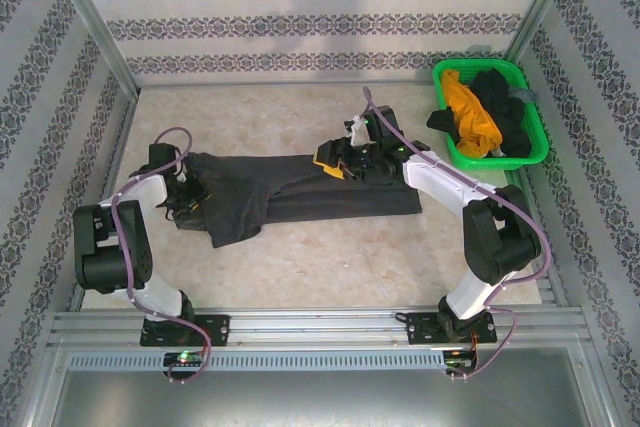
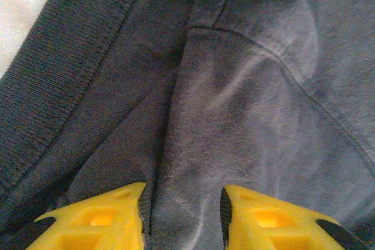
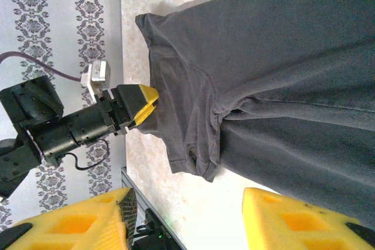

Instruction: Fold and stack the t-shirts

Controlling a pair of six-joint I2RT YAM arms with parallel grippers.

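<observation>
Near edge: bare table [image 1: 330, 257] ahead of the arm bases; just beyond, left gripper [image 1: 185, 202] low on the left end of the charcoal t-shirt [image 1: 300, 197]; fingers parted, astride a raised ridge of cloth beside a ribbed band; no clear squeeze, so read as spread, not pinching; shirt laid long across mid-table, left to right, rumpled and bunched at the left end, flatter on the right; further back, right gripper [image 1: 335, 159] at the far edge of the shirt, fingers wide apart, nothing between them, holding nothing; far right corner, green basket [image 1: 497, 163] with 1 yellow t-shirt [image 1: 470, 117] and black cloth [image 1: 505, 107] heaped inside, well apart from the spread shirt

Step, as judged: folding shirt 1, early; no stack started, at least 2 garments waiting in the basket

Next move, as judged: smooth the bunched left end; take matching holds on 1 long edge with both grippers, left one closed first; lift together and carry across evenly to avoid a skewed fold
</observation>
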